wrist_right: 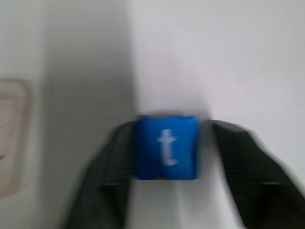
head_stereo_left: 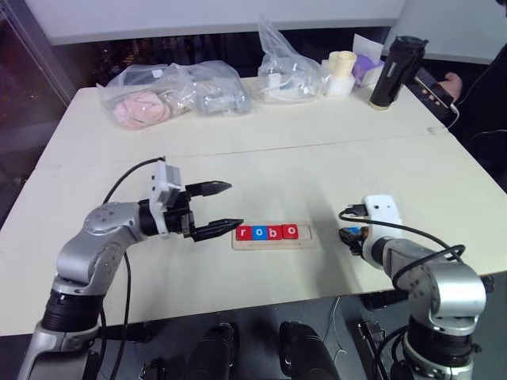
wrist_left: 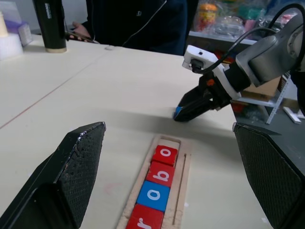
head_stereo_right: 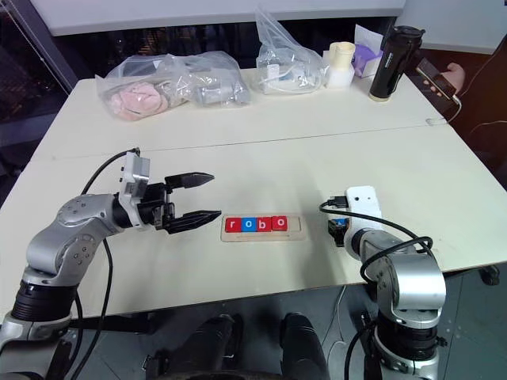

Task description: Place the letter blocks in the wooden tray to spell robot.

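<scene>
Wooden tray (head_stereo_left: 274,239): flat on the table (head_stereo_left: 261,158), between the two grippers.
Tiles in tray: red r (head_stereo_left: 243,233), blue o (head_stereo_left: 258,233), red b (head_stereo_left: 273,232), red o (head_stereo_left: 290,231), in a row from the left end; right end slot bare.
Blue t block (wrist_right: 165,147): between the right gripper's fingers, right of the tray.
Right gripper (wrist_left: 190,109): apparently opening around the t block, though blurred; one finger looks slightly clear.
Left gripper (head_stereo_left: 215,208): spread wide, holding nothing, just left of the tray.

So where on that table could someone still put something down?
The widest bare patch is the mid-table stretch between the long light-wood tray and the clear plastic bags along the far edge. The tray's last slot, beside the red "o" tile, is free. The far edge is crowded: bags, a cream cup and a black flask.
</scene>
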Action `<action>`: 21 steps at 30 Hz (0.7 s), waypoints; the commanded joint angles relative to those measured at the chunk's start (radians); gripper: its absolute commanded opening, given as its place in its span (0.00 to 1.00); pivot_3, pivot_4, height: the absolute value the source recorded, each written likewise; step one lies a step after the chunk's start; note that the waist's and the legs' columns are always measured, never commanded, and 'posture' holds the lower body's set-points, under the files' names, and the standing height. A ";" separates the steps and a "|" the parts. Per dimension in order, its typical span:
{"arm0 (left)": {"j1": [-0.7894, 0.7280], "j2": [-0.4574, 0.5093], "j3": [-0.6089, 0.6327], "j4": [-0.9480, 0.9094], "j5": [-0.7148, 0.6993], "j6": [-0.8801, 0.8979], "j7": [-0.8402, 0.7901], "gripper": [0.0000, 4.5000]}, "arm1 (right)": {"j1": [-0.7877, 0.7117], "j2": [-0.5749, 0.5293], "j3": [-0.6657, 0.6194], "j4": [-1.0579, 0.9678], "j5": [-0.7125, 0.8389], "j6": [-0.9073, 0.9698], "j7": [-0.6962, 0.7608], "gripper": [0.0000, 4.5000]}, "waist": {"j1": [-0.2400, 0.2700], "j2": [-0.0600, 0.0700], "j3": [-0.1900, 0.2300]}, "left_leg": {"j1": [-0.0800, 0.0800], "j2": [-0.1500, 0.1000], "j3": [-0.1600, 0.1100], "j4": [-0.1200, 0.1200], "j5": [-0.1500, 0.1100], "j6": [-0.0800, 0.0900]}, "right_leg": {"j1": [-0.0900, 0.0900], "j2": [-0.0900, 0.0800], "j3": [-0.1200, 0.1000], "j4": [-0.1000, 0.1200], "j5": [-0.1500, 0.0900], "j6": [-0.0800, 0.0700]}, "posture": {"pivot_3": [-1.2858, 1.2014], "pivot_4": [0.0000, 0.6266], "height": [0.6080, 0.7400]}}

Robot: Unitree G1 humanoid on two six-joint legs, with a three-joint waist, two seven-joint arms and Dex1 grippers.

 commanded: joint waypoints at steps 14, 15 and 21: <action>-0.019 0.006 0.000 -0.012 0.004 -0.016 -0.012 1.00 | -0.082 -0.800 0.326 0.367 0.105 -0.970 0.888 0.99 | -0.001 -0.001 0.001 | -0.001 0.000 0.003 0.001 -0.002 0.003 | 0.003 -0.002 -0.002 -0.006 -0.001 0.003 | 0.52 0.24 1.00; -0.020 0.007 0.002 -0.014 0.004 -0.015 -0.012 1.00 | -0.095 -0.797 0.334 0.417 0.106 -1.011 0.930 0.99 | -0.002 -0.001 0.001 | -0.001 0.000 0.003 0.001 -0.002 0.003 | 0.003 -0.002 -0.002 -0.006 -0.001 0.003 | 0.52 0.24 1.00; -0.013 0.012 0.010 -0.027 -0.001 -0.010 -0.007 1.00 | -0.148 -0.783 0.401 0.680 0.001 -1.253 1.050 0.99 | 0.001 -0.001 0.001 | -0.001 0.001 0.002 0.001 -0.002 0.003 | 0.002 -0.001 -0.001 -0.005 -0.001 0.002 | 0.52 0.24 1.00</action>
